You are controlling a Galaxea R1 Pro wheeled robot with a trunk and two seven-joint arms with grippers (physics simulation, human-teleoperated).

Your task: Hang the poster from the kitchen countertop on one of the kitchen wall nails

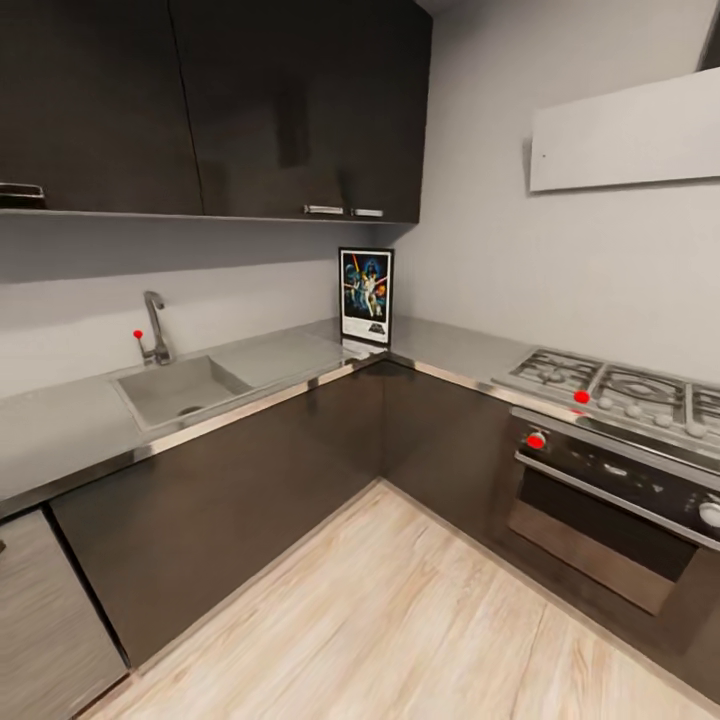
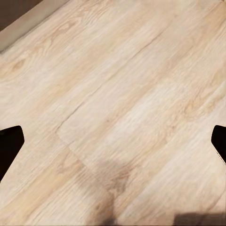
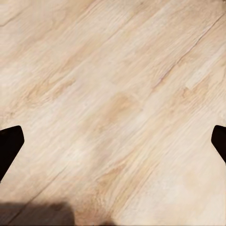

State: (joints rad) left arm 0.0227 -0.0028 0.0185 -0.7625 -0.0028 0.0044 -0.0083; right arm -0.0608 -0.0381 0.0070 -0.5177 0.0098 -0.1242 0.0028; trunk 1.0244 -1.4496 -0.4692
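Observation:
The poster (image 1: 366,295) stands upright in the inner corner of the L-shaped grey countertop (image 1: 270,360), leaning at the wall; it has a thin black frame, white border and colourful figures on dark blue. My left gripper (image 2: 113,143) hangs open over light wooden floor (image 2: 117,94), its dark fingertips (image 2: 9,146) at the picture's two sides with nothing between them. My right gripper (image 3: 113,143) is open too, above the same floor (image 3: 117,94), fingertips (image 3: 9,146) wide apart and empty. Both are far from the poster.
A sink (image 1: 180,388) with a tap (image 1: 155,325) is set in the left run of the counter. A gas hob (image 1: 620,390) and oven (image 1: 610,500) stand at the right. Dark wall cabinets (image 1: 220,100) hang above; wooden floor (image 1: 400,620) lies open before the cabinets.

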